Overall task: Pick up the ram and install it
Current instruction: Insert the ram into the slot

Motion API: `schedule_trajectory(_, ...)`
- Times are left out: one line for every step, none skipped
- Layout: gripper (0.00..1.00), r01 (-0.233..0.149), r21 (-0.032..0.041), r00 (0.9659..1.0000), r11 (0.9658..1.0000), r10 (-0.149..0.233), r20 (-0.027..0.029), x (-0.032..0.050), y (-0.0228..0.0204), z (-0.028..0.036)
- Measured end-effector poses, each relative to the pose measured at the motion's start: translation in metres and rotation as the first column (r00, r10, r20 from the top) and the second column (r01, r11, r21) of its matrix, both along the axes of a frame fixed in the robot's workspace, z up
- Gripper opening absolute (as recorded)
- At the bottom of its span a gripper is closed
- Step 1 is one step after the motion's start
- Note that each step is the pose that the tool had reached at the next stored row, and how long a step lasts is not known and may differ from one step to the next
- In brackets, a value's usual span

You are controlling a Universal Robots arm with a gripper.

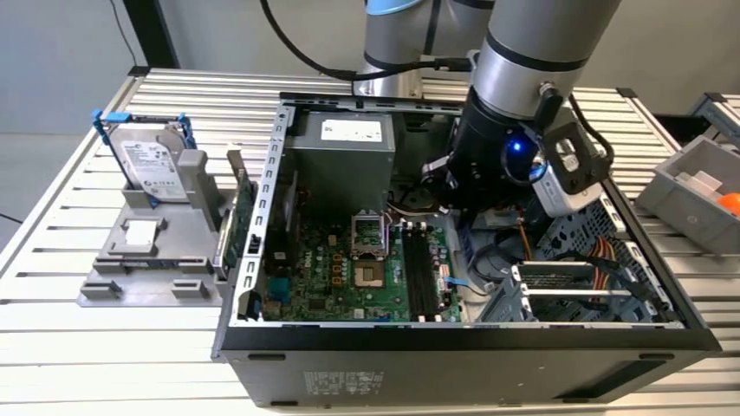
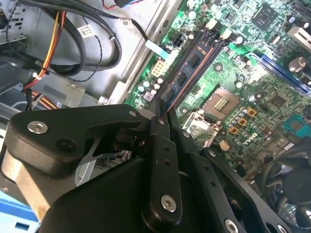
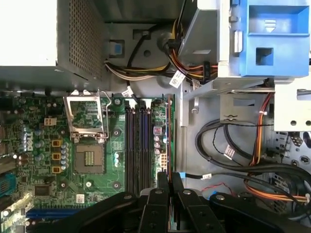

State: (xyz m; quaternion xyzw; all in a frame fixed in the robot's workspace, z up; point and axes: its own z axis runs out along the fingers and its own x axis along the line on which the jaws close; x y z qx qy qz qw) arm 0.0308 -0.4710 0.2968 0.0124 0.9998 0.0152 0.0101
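Print on the long, thin, dark blue-green ram stick (image 2: 188,73) with black chips is too small to read. The black gripper's (image 2: 160,111) fingers are clamped on its middle, holding it upright along the memory slots (image 3: 137,145) by the green motherboard's (image 3: 109,170) edge.

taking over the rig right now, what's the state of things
Gripper: shut on the ram, down inside the case.
Ram: on edge, running lengthwise along the memory slots, close above the motherboard.
Done: ram picked up and brought to the slots.
Left: seating it. I cannot tell whether it has entered a slot yet.
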Motion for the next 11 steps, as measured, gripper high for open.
schedule_trajectory(0.00, 0.001, 0.0000, 1.0000, 1.0000, -0.001, 0.0000, -0.0001, 0.0000, -0.0017)
schedule_trajectory(0.00, 0.002, -0.0001, 1.0000, 1.0000, -0.002, 0.0000, -0.0002, 0.0000, -0.0034)
schedule_trajectory(0.00, 0.004, 0.0000, 1.0000, 1.0000, -0.004, 0.0000, -0.0003, 0.0000, -0.0053)
schedule_trajectory(0.00, 0.004, 0.0000, 1.0000, 1.0000, -0.004, 0.0000, -0.0006, 0.0000, -0.0070)
schedule_trajectory(0.00, 0.004, 0.0001, 1.0000, 1.0000, -0.004, 0.0001, -0.0009, 0.0000, -0.0084)
schedule_trajectory(0.00, 0.004, 0.0000, 1.0000, 1.0000, -0.004, 0.0001, -0.0011, 0.0000, -0.0100)
schedule_trajectory(0.00, 0.004, 0.0001, 1.0000, 1.0000, -0.004, -0.0001, -0.0013, 0.0000, -0.0118)
schedule_trajectory(0.00, 0.005, 0.0001, 1.0000, 1.0000, -0.005, -0.0004, -0.0016, 0.0000, -0.0131)
schedule_trajectory(0.00, 0.005, 0.0001, 1.0000, 1.0000, -0.005, -0.0011, -0.0017, 0.0000, -0.0144)
schedule_trajectory(0.00, 0.005, 0.0001, 1.0000, 1.0000, -0.005, -0.0019, -0.0019, 0.0000, -0.0155)
schedule_trajectory(0.00, 0.005, 0.0000, 1.0000, 1.0000, -0.005, -0.0029, -0.0021, 0.0000, -0.0163)
